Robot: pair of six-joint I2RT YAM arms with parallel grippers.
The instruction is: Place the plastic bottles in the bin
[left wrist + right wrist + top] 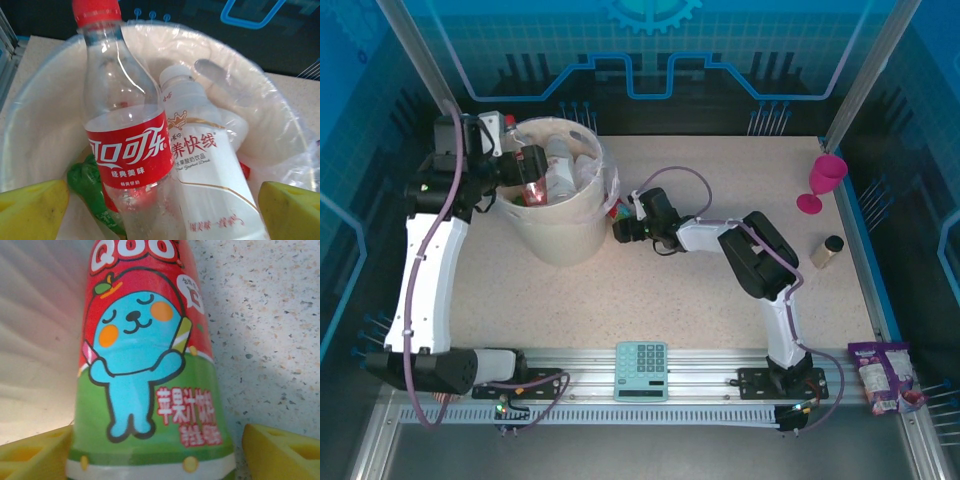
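Green bottle (91, 192) mostly behind red-labelled bottle (127, 150)

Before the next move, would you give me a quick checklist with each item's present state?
1. Left gripper above the bin: ok.
2. Left gripper open, clear of the cola bottle: ok.
3. Cola bottle inside the bin's rim: ok.
4. Right gripper straddling the Qoo bottle: ok.
5. Right gripper shut on it: not ok, open.
6. Qoo bottle free of the bin wall: cannot tell.

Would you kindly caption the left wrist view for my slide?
Red-labelled bottle and white bottle inside the bag-lined bin, framed by the open left gripper.
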